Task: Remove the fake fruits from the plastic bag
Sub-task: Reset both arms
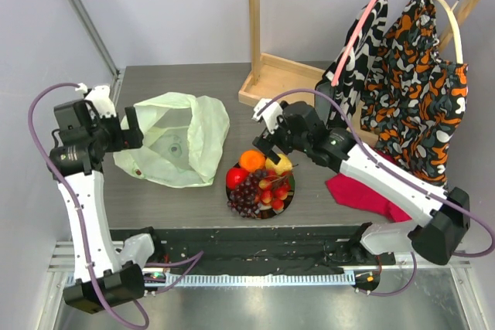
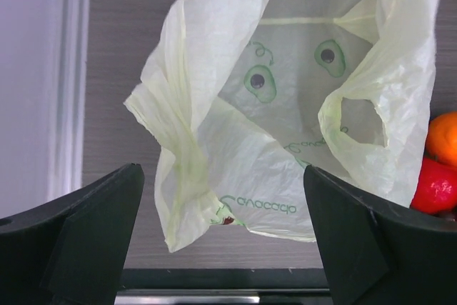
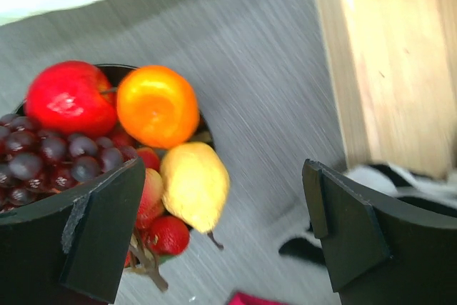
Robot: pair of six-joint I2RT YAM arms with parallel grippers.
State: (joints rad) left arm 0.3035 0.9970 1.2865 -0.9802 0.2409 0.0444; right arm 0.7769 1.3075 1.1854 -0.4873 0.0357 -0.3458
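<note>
fake fruits (image 1: pixel 259 183) piled on plate (image 1: pixel 292 195), plastic bag (image 1: pixel 174 141) lying open just left of it on worktop (image 1: pixel 193 83).
left fingers (image 2: pixel 93 226) spread wide, facing the bag mouth, gripping nothing; right fingers (image 3: pixel 100 233) spread too, hovering over the plate.

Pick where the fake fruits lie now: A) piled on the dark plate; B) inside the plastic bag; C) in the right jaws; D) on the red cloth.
A: the orange, apple, pear and grapes sit piled on the plate beside the open plastic bag.
</note>
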